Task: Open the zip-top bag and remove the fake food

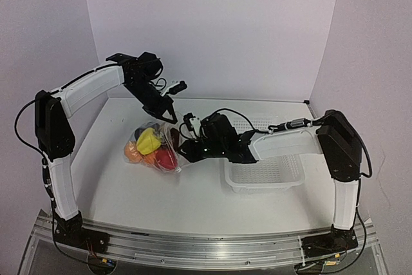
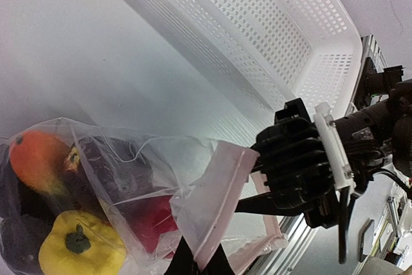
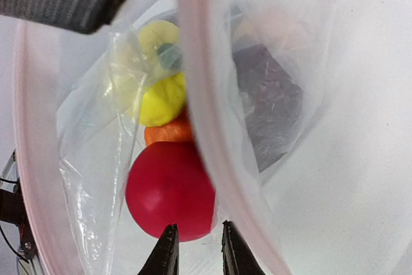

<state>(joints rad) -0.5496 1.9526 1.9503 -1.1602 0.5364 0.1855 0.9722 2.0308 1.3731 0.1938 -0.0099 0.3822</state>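
The zip-top bag [image 1: 168, 134] lies left of the table's middle, its mouth lifted and open. Inside are the fake food pieces: a yellow pepper [image 1: 147, 140], a red fruit [image 1: 166, 158] and an orange piece [image 1: 132, 152]. My left gripper [image 1: 170, 113] is shut on the bag's zip strip [image 2: 222, 198] and holds it up. In its wrist view the fingers [image 2: 183, 265] pinch that strip. My right gripper [image 3: 198, 252] is slightly open inside the bag mouth, its tips just short of the red fruit [image 3: 170, 191]. A dark purple piece [image 3: 270, 107] lies to the right behind the film.
The white mesh basket [image 1: 267, 175] stands to the right of the bag, under my right forearm, and also shows in the left wrist view [image 2: 270, 24]. White walls close the back and both sides of the table.
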